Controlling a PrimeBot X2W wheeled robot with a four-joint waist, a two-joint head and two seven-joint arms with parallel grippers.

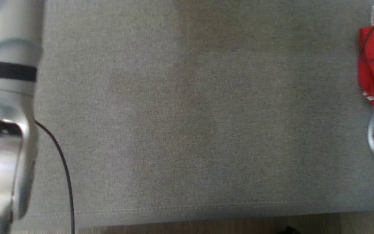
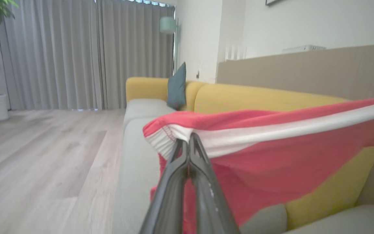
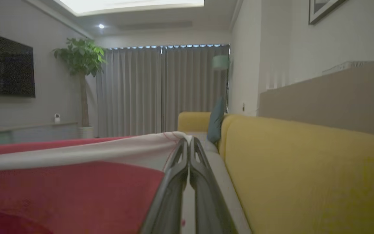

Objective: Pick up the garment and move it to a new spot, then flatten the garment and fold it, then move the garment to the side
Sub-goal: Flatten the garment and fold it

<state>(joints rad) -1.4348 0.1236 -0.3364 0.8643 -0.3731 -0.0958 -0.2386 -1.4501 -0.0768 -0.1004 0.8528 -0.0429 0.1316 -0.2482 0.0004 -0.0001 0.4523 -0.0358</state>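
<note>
Across the head view spreads a grey sofa seat (image 1: 187, 113); yellow backrest (image 3: 304, 169) and grey curtains (image 2: 76, 55) show in the wrist views. The red, white-banded garment (image 2: 271, 162) stretches mid-air, left gripper (image 2: 189, 139) and right gripper (image 3: 188, 144) each clenched on its band.

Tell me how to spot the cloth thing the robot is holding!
Find the long sofa with yellow backs and grey seats. Stretched above its seat, between the left gripper and the right gripper, hangs the garment. It is red, with a white band along its pinched edge.
</note>
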